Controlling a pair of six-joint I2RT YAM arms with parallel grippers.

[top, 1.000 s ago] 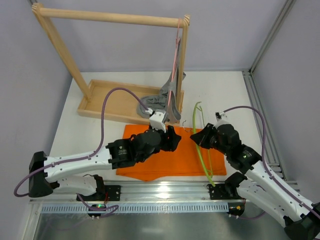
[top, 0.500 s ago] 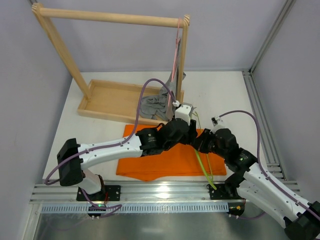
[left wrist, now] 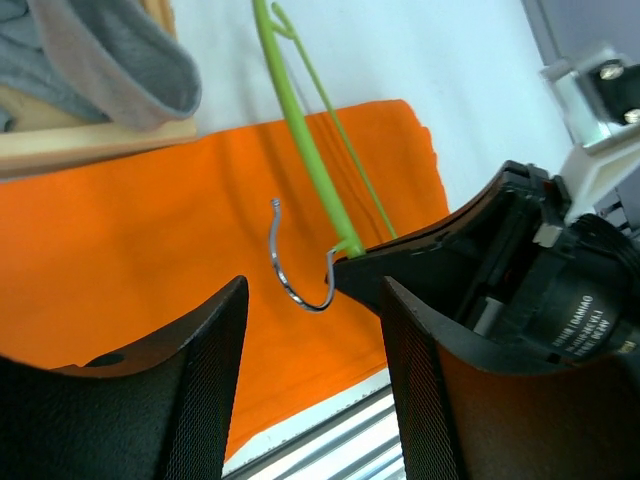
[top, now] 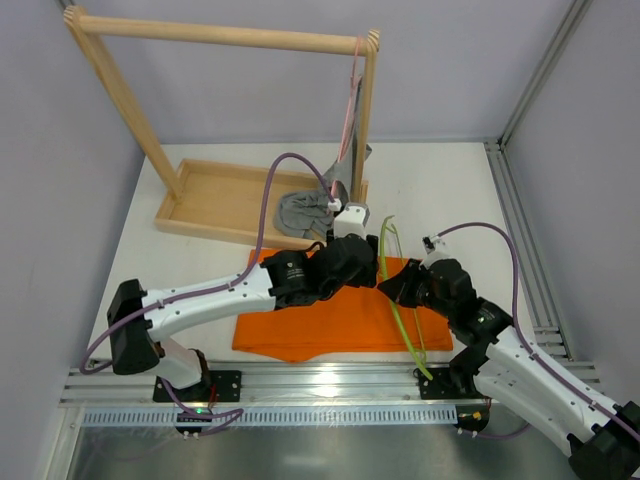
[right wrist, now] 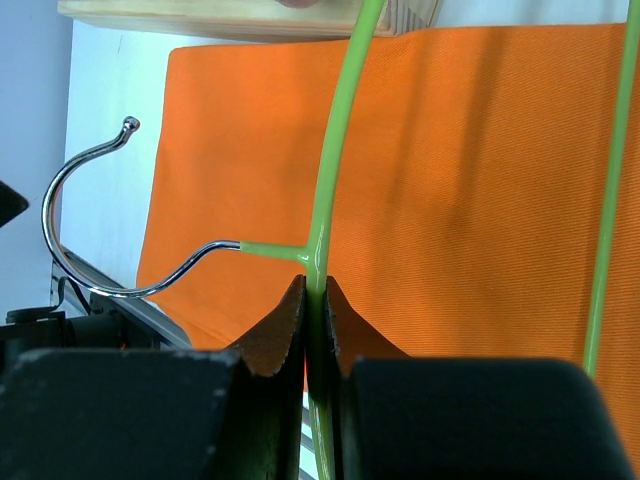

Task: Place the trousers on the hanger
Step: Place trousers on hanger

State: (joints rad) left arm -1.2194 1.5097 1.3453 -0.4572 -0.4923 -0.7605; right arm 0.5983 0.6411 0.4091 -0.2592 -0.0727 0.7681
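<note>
A wooden rack (top: 222,37) stands at the counter's (top: 440,185) far-left corner. Its pink hanger (top: 351,105) carries a grey garment (top: 303,212) that sags onto the tray (top: 215,200).

The only legible marking is white lettering on a round black motor housing (left wrist: 575,315), seen in the left wrist view to the lower right of the lime-green hanger (left wrist: 296,140). It appears to read "DAMIAO". A smaller line printed just beneath it is too small to make out.

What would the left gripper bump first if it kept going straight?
Probably the metal hook of the hanger, between the open fingers of the left gripper, though depth is unclear. The orange trousers lie behind it.
</note>
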